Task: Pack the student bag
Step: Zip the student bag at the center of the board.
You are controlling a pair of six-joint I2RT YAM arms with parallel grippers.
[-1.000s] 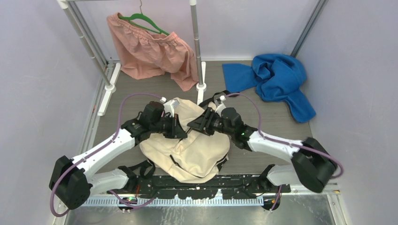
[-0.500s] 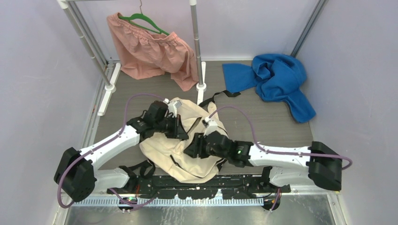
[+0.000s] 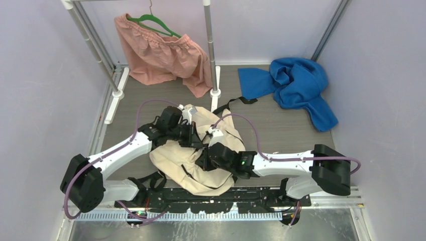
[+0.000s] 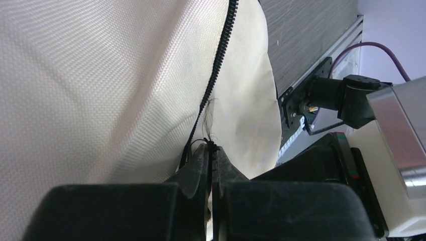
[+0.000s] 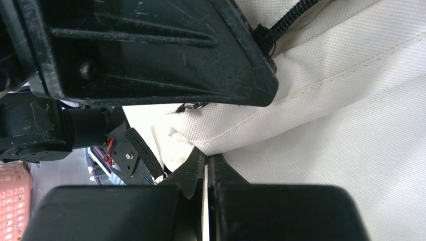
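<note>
The student bag, cream fabric with black zipper lines, lies slumped in the middle of the table between both arms. My left gripper sits on its upper middle. In the left wrist view this gripper is shut on a thin black zipper pull cord at the end of the zipper line. My right gripper lies just below it. In the right wrist view it is shut on a stitched fold of the bag's fabric, right under the left gripper's black body.
A pink garment on a green hanger hangs from the metal rack at the back left. A blue fleece cloth lies at the back right. A black bag strap trails behind the bag. The arms' mounting rail runs along the near edge.
The right gripper moved from the bag's upper middle toward the near edge, and closed on the fabric. The left gripper stayed shut and barely shifted.
</note>
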